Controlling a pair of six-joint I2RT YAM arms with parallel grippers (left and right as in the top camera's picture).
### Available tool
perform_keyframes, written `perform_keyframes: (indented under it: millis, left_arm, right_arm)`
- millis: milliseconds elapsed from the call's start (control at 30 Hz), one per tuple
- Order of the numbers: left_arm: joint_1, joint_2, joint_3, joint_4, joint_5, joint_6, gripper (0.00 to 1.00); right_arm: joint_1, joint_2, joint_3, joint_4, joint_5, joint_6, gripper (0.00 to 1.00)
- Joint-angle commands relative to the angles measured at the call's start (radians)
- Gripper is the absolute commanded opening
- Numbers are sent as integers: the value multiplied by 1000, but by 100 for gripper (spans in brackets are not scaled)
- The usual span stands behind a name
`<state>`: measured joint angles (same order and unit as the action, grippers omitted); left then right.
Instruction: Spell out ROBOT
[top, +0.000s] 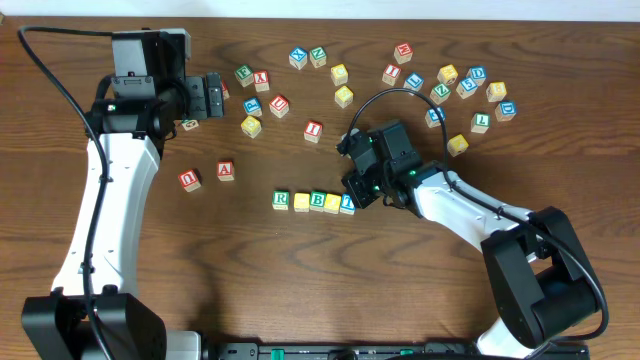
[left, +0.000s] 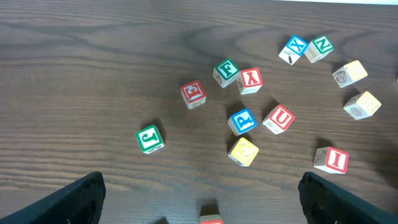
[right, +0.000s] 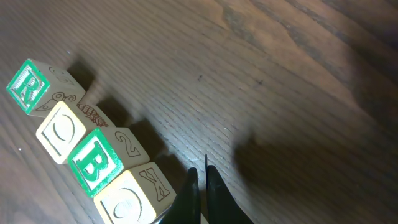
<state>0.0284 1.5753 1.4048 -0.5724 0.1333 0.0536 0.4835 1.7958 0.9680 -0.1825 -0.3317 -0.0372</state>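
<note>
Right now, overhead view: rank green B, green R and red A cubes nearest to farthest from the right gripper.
1. green B, just beside the right gripper
2. green R, two cubes further left
3. red A, far left, apart

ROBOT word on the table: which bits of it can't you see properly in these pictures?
- Blue T cube: in the overhead view the right claw covers part of it. Only a sliver of it shows in the right wrist view.
- Second yellow cube: in the right wrist view the bottom edge cuts it off.
- Yellow faces: in the overhead view their marks are too small to read.
- Red-topped cube: in the left wrist view the bottom edge cuts it off, so its letter is unreadable.
</note>
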Motion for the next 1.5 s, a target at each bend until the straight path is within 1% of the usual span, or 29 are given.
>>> perform_keyframes:
  millis: [0, 300, 633, 867, 1467]
  left_arm:
    - [1, -16, 13, 0, 13, 6, 98]
    - [1, -16, 13, 0, 13, 6, 98]
    - [1, -16, 13, 0, 13, 6, 98]
    - [1, -16, 13, 0, 13, 6, 98]
    - [1, -16, 13, 0, 13, 6, 98]
  right_arm:
    - [-6, 7, 19, -2, 44, 6, 1]
    - [-36, 7, 19, -85, 182, 14, 1]
    - [-117, 7, 19, -129, 163, 14, 1]
    - [-100, 7, 19, -220, 112, 18, 1]
    - [-10, 7, 18, -264, 85, 86, 1]
